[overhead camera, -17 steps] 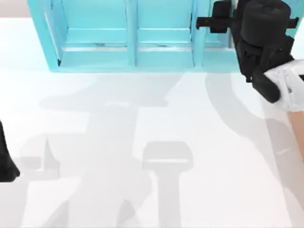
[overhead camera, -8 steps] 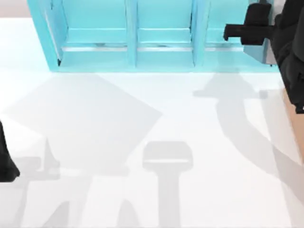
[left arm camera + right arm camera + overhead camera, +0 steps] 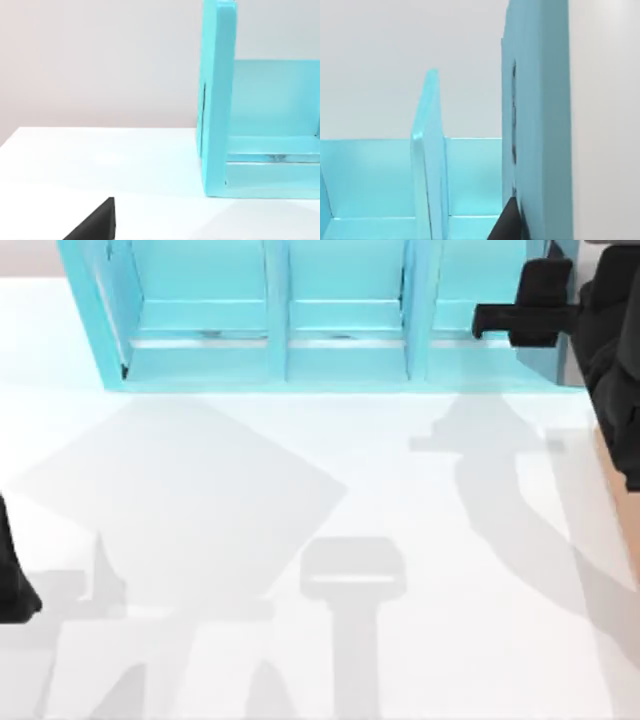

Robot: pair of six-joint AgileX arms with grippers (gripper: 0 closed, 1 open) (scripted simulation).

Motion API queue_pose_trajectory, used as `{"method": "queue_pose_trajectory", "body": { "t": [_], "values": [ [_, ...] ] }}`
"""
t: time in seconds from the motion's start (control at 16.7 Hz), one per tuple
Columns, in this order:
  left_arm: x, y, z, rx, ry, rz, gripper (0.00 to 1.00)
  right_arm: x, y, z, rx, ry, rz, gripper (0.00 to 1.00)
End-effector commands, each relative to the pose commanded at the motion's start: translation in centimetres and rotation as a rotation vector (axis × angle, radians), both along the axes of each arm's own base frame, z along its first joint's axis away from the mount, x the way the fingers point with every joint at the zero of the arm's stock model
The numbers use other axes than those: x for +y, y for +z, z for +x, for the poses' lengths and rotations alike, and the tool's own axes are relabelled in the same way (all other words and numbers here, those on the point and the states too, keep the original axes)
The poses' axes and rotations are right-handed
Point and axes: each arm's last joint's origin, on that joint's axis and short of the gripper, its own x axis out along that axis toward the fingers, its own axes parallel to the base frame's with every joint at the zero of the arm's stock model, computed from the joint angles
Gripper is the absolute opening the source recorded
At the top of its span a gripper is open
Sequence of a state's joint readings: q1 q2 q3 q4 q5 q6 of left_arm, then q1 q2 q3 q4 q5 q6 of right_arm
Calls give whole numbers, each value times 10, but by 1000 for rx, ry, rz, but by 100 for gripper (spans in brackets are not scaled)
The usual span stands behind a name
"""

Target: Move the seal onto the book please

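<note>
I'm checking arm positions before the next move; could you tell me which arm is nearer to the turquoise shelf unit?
Right. The right arm reaches over the shelf unit's right end at the table's far edge. The left arm sits at the table's left edge, well in front of the shelf.

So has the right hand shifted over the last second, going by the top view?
Yes. The right hand has moved toward the table's right against the turquoise shelf unit, now over its rightmost compartment.
</note>
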State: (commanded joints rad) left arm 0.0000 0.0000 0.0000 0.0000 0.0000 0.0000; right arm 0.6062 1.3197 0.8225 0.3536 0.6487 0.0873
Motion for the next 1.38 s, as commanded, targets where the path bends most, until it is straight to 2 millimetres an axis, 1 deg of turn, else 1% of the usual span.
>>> {"method": "queue_pose_trajectory", "body": {
  "t": [0.12,0.3,0.42,0.66,0.84,0.96,1.14,1.38],
  "values": [
    [0,0,0,0,0,0,100,9,-6,0,6,18,-59,0],
    [0,0,0,0,0,0,100,28,-26,-4,28,65,-243,0],
    [0,0,0,0,0,0,100,43,-45,-9,48,110,-427,0],
    [0,0,0,0,0,0,100,67,-87,-28,76,225,-889,0],
    [0,0,0,0,0,0,100,77,-116,-46,78,310,-1201,0],
    [0,0,0,0,0,0,100,80,-130,-56,72,355,-1353,0],
    [0,0,0,0,0,0,100,81,-142,-67,61,396,-1486,0],
    [0,0,0,0,0,0,100,80,-144,-69,58,404,-1513,0]
  ]
}}
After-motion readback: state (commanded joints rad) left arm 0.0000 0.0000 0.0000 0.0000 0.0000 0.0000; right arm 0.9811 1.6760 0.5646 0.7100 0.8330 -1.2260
